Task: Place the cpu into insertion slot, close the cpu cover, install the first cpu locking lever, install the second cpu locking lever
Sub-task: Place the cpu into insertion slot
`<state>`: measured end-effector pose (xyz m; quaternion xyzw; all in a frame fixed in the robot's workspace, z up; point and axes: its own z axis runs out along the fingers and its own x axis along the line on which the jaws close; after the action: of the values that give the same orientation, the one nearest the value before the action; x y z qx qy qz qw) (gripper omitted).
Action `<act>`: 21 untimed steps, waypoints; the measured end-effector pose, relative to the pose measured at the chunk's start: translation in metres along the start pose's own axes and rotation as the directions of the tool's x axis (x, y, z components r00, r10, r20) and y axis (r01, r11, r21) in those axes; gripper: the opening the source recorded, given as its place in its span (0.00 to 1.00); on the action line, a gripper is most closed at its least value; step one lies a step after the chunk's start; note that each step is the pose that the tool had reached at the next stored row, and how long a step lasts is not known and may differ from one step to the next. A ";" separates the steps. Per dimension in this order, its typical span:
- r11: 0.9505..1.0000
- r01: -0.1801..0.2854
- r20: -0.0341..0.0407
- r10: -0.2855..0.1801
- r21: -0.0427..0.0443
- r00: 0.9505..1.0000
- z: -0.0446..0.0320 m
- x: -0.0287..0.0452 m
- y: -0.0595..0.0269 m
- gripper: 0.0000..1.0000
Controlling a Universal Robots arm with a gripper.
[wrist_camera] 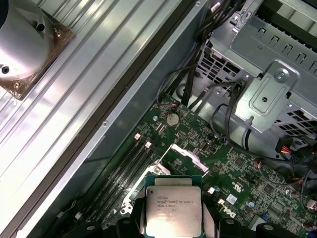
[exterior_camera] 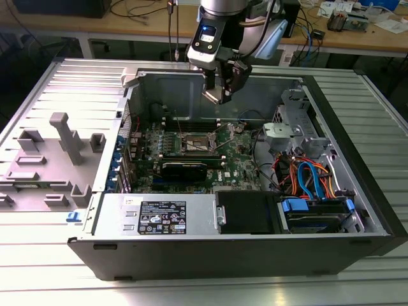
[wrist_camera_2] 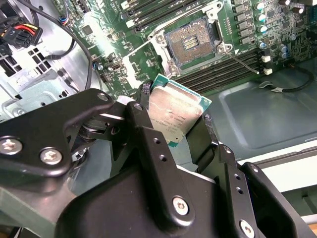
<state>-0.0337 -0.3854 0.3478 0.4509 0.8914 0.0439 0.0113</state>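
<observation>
Black metal fingers point(wrist_camera_2: 148, 144) of your gripper point(wrist_camera_2: 174, 113) sit closest to the lens in the second wrist view. They are clamped on the cpu point(wrist_camera_2: 176, 116), one finger on each of two opposite edges. You are holding a small, flat, square chip with a dull silver-grey metal top, fine dark print on it, and a thin green border. It sits tilted between the fingers, its metal face towards both wrist cameras, in the air above the board and touching nothing else.

Beyond the chip and apart from it lies the insertion slot point(wrist_camera_2: 193, 42), a small square socket with a dark centre and a silvery rim; its contact field lies uncovered. In the first wrist view the thin silvery cpu cover point(wrist_camera: 188, 152) stands tilted up beside the slot.

Around the slot spreads the green motherboard point(exterior_camera: 191, 162) inside the open dark-grey computer case point(exterior_camera: 255, 245). In the exterior view your gripper hangs over the case's far side, with the slot below it and slightly to the exterior view's left. The case rests on a ribbed metal table point(exterior_camera: 38, 268).
</observation>
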 end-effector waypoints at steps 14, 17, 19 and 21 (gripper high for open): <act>0.999 -0.037 0.002 0.037 0.001 0.999 0.0013 -0.0013 -0.0011 0.55; 0.998 -0.056 0.003 0.056 0.001 0.998 0.0018 -0.0019 -0.0016 0.55; 0.998 -0.063 0.004 0.063 0.001 0.998 0.0019 -0.0020 -0.0017 0.55; 0.998 -0.067 0.004 0.067 0.001 0.998 0.0021 -0.0022 -0.0018 0.55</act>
<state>-0.0338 -0.3881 0.3455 0.4807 0.8758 0.0428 0.0113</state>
